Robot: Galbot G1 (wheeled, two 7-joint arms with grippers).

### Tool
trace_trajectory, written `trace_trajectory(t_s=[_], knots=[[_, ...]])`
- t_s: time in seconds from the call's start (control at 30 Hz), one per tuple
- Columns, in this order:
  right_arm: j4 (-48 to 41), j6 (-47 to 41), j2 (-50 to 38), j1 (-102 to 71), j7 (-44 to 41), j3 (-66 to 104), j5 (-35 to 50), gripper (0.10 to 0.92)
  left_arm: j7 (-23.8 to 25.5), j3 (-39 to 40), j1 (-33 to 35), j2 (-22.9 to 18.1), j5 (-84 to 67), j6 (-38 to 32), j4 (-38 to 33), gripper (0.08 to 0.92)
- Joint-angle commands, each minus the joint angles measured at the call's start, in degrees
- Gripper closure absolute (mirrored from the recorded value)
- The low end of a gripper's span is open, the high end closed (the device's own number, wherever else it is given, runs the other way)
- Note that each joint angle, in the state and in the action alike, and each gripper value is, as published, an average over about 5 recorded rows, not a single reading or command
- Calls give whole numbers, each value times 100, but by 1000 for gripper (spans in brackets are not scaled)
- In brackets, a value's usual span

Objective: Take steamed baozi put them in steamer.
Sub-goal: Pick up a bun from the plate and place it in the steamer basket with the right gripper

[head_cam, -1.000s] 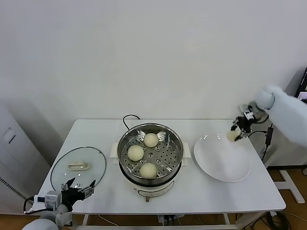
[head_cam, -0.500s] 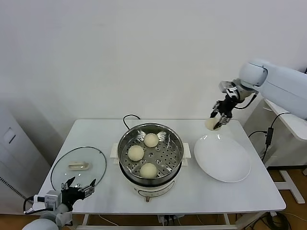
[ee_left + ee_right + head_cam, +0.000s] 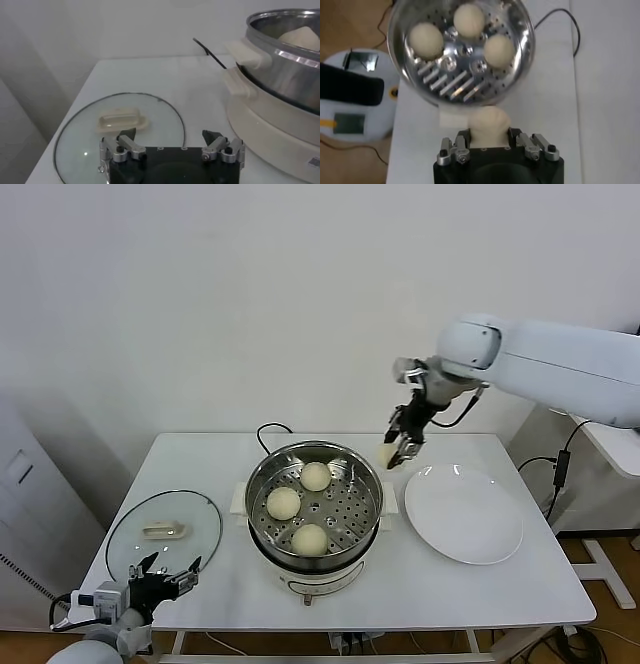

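White wall stood behind a white table [image 3: 200, 459], and on the table's middle sat the steamer [image 3: 314, 509], a shiny steel pot on a white base with its black cord [image 3: 268, 430] looping toward the back edge; three steamed baozi [image 3: 283, 503] lay on the perforated tray inside, one toward the back, one toward the left, one toward the front, apart from each other; the right wrist view showed the same three spread over the tray [image 3: 470, 85]. A fourth baozi [image 3: 388, 455] was clamped between the fingers of the right gripper [image 3: 400, 452], which hung in the air just outside the steamer's right rim, between the pot and the white plate [image 3: 463, 514]; the jaws were closed onto the bun's sides, and from the wrist camera the bun [image 3: 489, 126] bulged out between the two fingers [image 3: 455, 149]; the plate lay bare on the right part of the table. A glass lid [image 3: 164, 532] with a white handle lay flat near the left front corner; the left gripper [image 3: 160, 576] waited low at the front edge beside that lid, its fingers [image 3: 125, 142] spread wide and holding nothing, with the lid [image 3: 120, 131] just beyond them in the left wrist view.
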Motion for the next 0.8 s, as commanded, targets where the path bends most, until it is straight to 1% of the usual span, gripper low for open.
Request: trace_trajectory(t_s=[0.03,0.37,0.8], knots=[[450,-694,520,-47,734,-174,598,550,0,-1,-4,-4,-2,0,-4,177],[326,-891,892,-519,1073,-66,632,550,3,-17,-1,-30,-33,-15,25,177],[39,-979,1072,-1208,1287,98,161,550,10,-64,41,-83,-40,-40,56,177]])
